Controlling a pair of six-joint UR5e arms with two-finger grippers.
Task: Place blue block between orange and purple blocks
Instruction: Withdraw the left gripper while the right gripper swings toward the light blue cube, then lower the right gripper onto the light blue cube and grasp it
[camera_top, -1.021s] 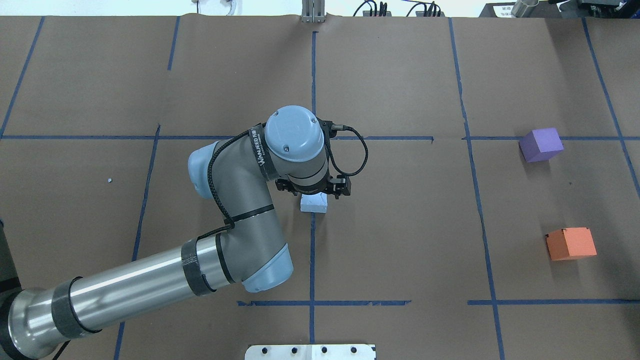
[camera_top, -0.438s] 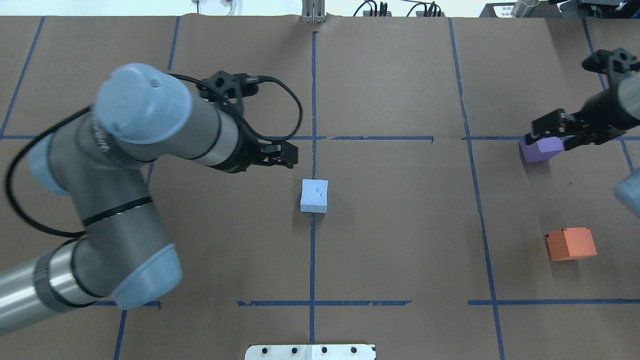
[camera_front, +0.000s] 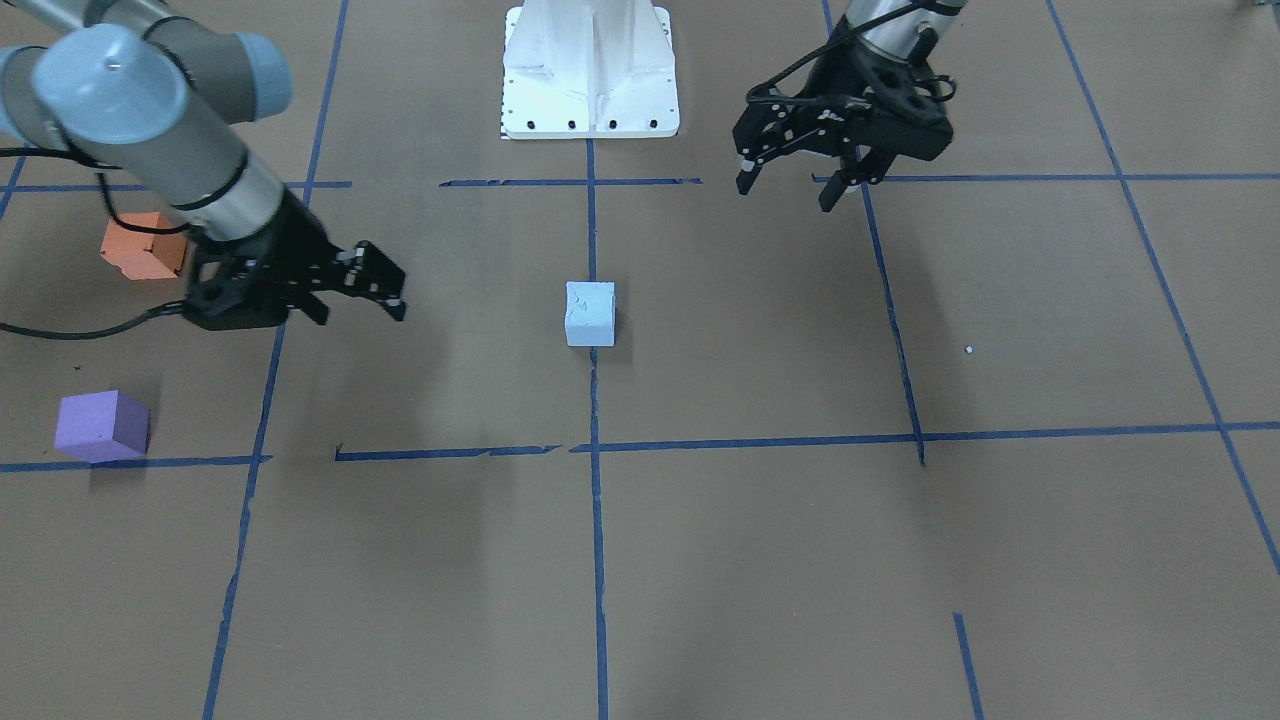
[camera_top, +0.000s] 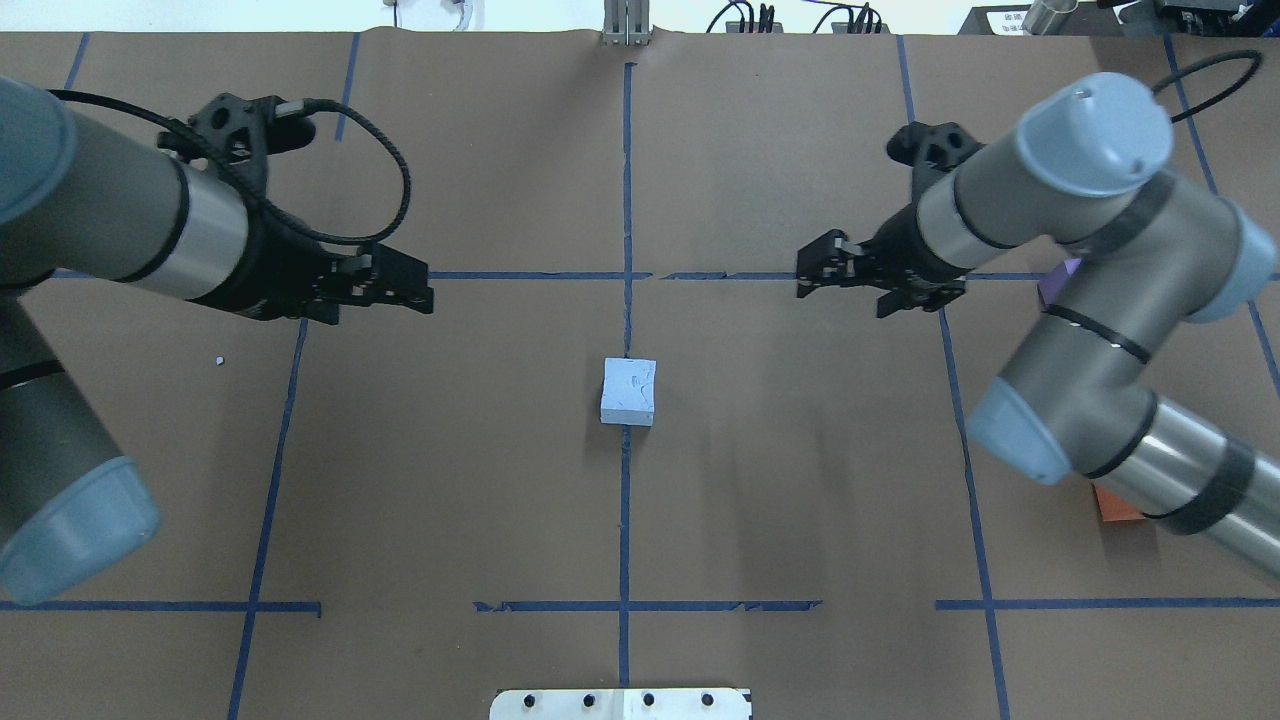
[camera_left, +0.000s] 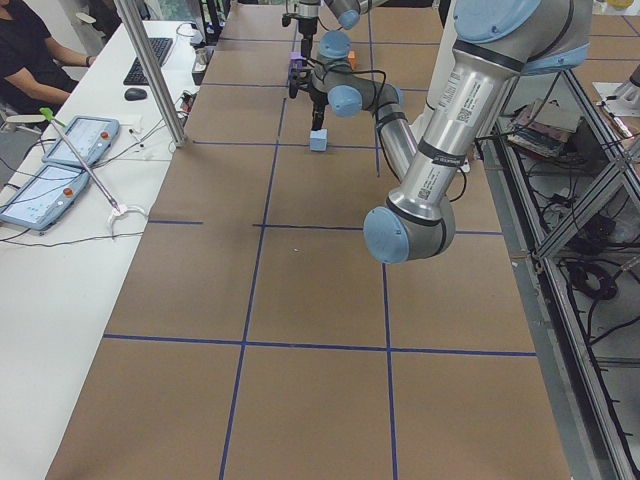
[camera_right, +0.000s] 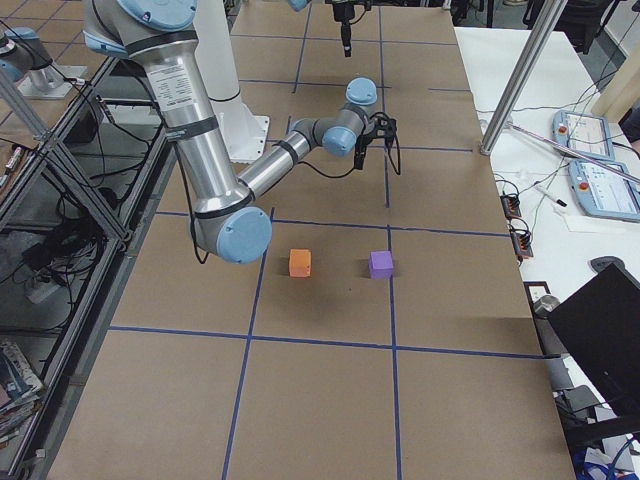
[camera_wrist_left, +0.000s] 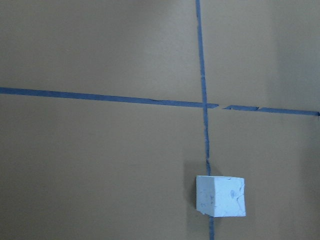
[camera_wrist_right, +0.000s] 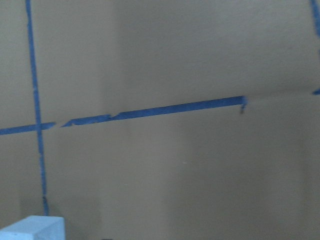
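The light blue block (camera_top: 629, 392) sits alone at the table's centre on a blue tape line, and also shows in the front view (camera_front: 590, 313) and left wrist view (camera_wrist_left: 220, 196). The orange block (camera_front: 143, 245) and purple block (camera_front: 100, 425) stand apart at the robot's right; in the overhead view the right arm hides most of both. My left gripper (camera_top: 385, 300) hovers open and empty, left of the blue block. My right gripper (camera_top: 845, 290) hovers open and empty, to the blue block's right and beyond it.
The white robot base plate (camera_front: 590, 70) is at the table's near edge. Blue tape lines (camera_top: 625, 520) grid the brown paper. A side table with tablets (camera_left: 60, 160) and a metal post (camera_left: 150, 70) lie beyond the far edge.
My left arm has drawn back to the left, away from the blue block. My right arm has swung in from the right toward the centre and now covers the purple and orange blocks from above.
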